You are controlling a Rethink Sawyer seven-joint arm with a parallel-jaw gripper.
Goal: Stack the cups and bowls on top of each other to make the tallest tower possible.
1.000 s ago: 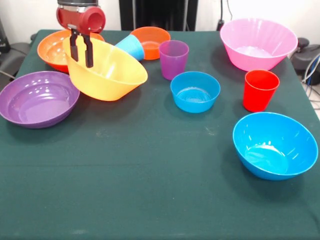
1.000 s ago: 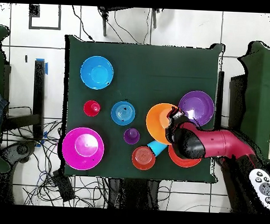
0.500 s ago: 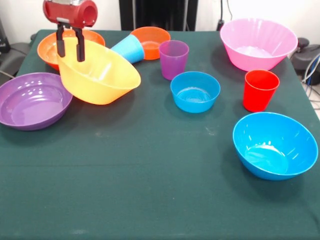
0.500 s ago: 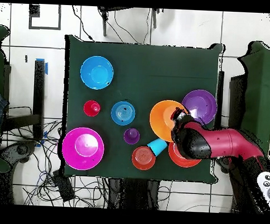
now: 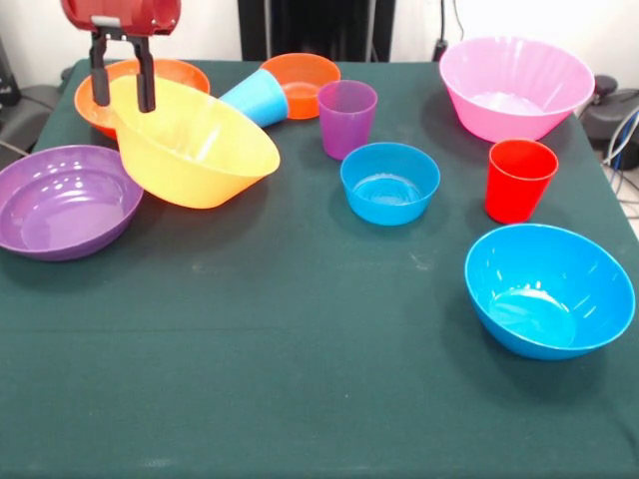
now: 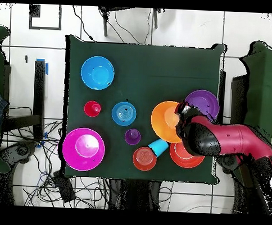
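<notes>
Front view, ordered from the near edge. The green worktop (image 5: 300, 379) is bare across its near part. Nearest, at the right, stands the large blue bowl (image 5: 549, 289), upright and apart from everything else. Behind it stands the red cup (image 5: 518, 180), upright, with the small blue bowl (image 5: 389, 183) to its left in mid-table. At the left edge rests the purple bowl (image 5: 65, 201), upright; just beside it the large yellow bowl (image 5: 190, 143) is tilted, its opening facing up and to the right, its lower wall on the cloth near the purple bowl's rim. The end effector (image 5: 122, 82) comes down from the top left, its two dark fingers (image 5: 146, 85) hanging open and empty by the raised rim of the large yellow bowl. Behind this bowl lies the red-orange bowl (image 5: 130, 88), partly hidden. Further right the light blue cup (image 5: 258, 98) lies tipped on its side, touching the small orange bowl (image 5: 301, 83), and the purple cup (image 5: 346, 118) stands upright just right of them. At the far right is the large pink bowl (image 5: 515, 87). No tower has been built: the large yellow bowl merely leans on its neighbouring bowls. In the overhead view the red arm (image 6: 227, 140) covers part of the yellow bowl's edge.
</notes>
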